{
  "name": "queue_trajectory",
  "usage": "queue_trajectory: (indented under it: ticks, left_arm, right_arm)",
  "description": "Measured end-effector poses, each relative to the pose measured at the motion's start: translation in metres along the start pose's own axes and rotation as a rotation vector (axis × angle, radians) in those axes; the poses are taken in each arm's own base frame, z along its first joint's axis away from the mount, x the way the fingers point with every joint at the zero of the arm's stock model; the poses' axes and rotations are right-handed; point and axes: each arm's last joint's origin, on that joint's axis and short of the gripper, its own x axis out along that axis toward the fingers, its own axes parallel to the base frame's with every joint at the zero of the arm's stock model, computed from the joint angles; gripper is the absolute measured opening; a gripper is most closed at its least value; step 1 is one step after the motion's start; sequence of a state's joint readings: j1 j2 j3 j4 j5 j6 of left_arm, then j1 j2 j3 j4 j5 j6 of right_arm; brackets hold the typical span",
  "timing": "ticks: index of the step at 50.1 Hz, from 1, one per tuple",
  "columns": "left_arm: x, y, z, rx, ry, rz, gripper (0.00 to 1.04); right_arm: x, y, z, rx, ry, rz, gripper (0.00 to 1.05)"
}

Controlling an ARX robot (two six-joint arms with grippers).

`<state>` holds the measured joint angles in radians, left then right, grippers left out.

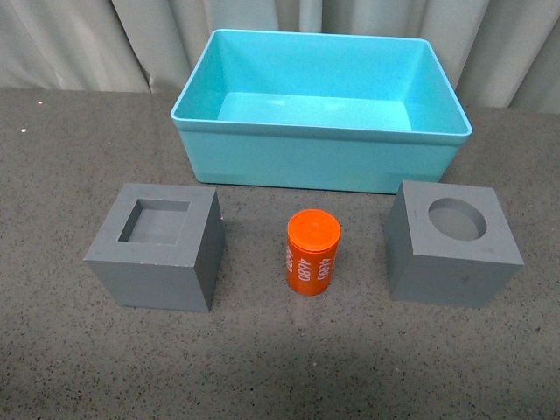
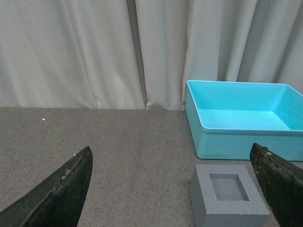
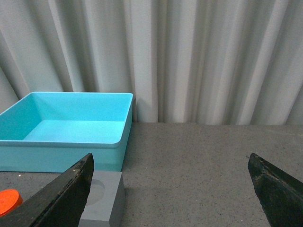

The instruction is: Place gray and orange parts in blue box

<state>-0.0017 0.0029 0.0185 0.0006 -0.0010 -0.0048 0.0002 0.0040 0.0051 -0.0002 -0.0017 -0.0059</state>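
The left gripper (image 2: 170, 148) is gaping wide and empty, hovering high and well back from the square-recess cube (image 2: 229, 194), probably readying for a first grasp. The right gripper (image 3: 170, 157) is likewise spreading wide, holding nothing. On the bench (image 1: 280, 367), that cube, the orange cylinder (image 1: 312, 252) and the round-recess cube (image 1: 453, 245) are sitting in a row before the empty blue box (image 1: 319, 157). Neither arm is showing in the front view. The right wrist view is cutting off both the round-recess cube and the cylinder.
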Motion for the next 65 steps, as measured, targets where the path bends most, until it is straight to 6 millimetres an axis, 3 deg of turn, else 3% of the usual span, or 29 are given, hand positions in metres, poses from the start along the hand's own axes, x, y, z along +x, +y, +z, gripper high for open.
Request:
queue_trajectory:
  ticks: [65]
  left_arm:
    - [0.0, 0.0, 0.0, 0.0, 0.0, 0.0, 0.98]
  right_arm:
    - [0.0, 0.0, 0.0, 0.0, 0.0, 0.0, 0.95]
